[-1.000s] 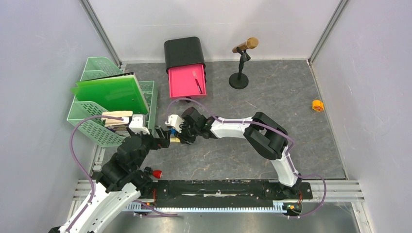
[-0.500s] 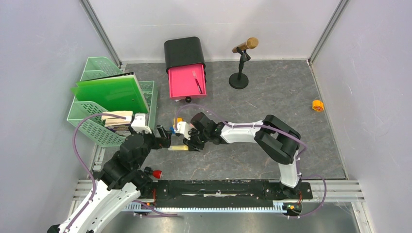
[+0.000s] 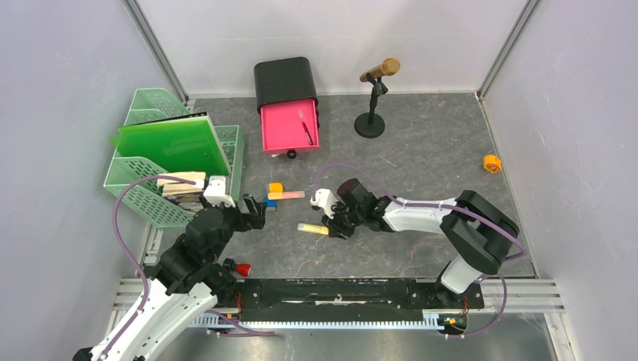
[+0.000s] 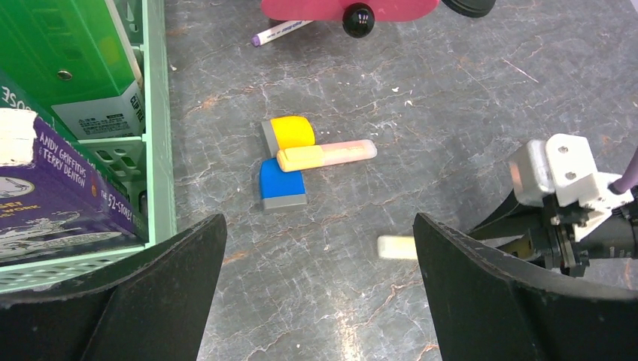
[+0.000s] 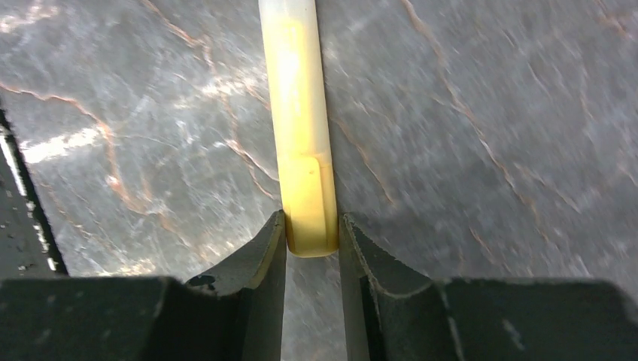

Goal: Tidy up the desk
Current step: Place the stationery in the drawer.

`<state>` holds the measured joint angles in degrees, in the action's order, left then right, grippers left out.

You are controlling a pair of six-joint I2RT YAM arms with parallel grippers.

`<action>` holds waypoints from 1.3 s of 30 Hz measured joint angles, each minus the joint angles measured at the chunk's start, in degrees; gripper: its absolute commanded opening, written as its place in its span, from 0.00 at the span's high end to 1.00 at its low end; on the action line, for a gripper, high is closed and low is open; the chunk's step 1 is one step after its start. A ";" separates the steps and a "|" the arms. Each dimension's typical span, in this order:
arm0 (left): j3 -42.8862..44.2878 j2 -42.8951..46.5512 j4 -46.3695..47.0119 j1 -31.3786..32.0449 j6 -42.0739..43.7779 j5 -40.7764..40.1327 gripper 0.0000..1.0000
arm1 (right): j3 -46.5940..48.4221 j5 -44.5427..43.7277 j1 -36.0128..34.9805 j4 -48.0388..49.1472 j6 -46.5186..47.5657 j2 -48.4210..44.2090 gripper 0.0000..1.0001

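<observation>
Matt marbled desk (image 3: 436,143), glossy translucent plastic highlighter (image 5: 297,113); mint plastic lattice tray (image 4: 161,150)

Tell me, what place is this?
Probably a robot test booth set up like an office: plain walls round the marbled desk, a left arm and right arm bolted at its near edge, a green file tray with books.

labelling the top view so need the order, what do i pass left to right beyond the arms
green tiered tray → black drawer box → microphone stand → small orange object
</observation>
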<state>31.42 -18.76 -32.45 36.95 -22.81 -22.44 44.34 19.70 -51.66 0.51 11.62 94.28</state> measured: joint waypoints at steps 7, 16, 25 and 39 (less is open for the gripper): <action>0.00 -0.42 0.00 0.15 0.00 0.02 0.00 | -1.11 -2.03 1.14 -1.40 -1.31 -1.92 0.34; 0.00 -0.68 0.02 0.15 0.00 0.02 0.00 | 3.58 -3.48 1.03 -5.90 -1.25 -1.81 0.19; 0.00 -6.16 -0.02 0.31 0.00 0.07 0.00 | 9.05 -3.45 1.03 -9.22 -0.48 0.11 0.28; 0.00 -13.09 -0.04 0.42 0.00 0.61 0.00 | 15.67 -6.25 -2.54 -16.09 1.33 6.97 0.47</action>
<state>31.42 -31.86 -32.49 37.36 -22.81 -21.82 60.01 13.45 -54.19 -15.57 12.95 101.25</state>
